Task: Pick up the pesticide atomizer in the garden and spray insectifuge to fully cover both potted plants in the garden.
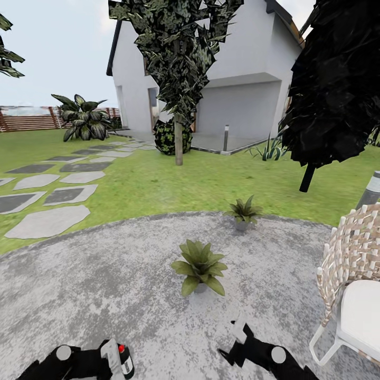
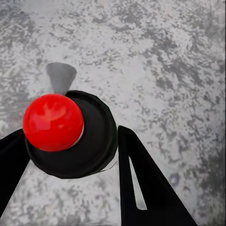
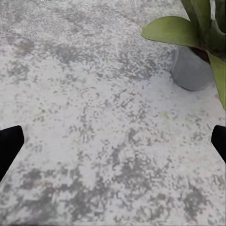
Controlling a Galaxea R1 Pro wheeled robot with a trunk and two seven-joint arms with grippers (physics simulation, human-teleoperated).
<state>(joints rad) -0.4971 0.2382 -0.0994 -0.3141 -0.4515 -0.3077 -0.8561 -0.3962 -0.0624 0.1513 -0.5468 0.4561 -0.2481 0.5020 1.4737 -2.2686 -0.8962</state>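
On the round grey patio [image 1: 105, 274] stand two potted plants in small grey pots: a near one [image 1: 200, 266] straight ahead and a far one [image 1: 244, 211] at the patio's back edge by the lawn. My left gripper [image 1: 116, 361] sits at the lower left, shut on the pesticide atomizer [image 1: 124, 359], dark with a red spot. In the left wrist view the atomizer's red-spotted top [image 2: 52, 121] sits between the black fingers [image 2: 141, 188]. My right gripper [image 1: 238, 338] hangs open and empty a little short of the near plant, whose pot [image 3: 190, 70] and leaves show in the right wrist view.
A white wicker chair [image 1: 351, 269] with a white cushion stands at the right, a grey bollard lamp [image 1: 372, 190] behind it. Stepping stones [image 1: 53, 195] cross the lawn at left. Trees [image 1: 178, 79], a white house and a brown fence [image 1: 26, 120] lie beyond.
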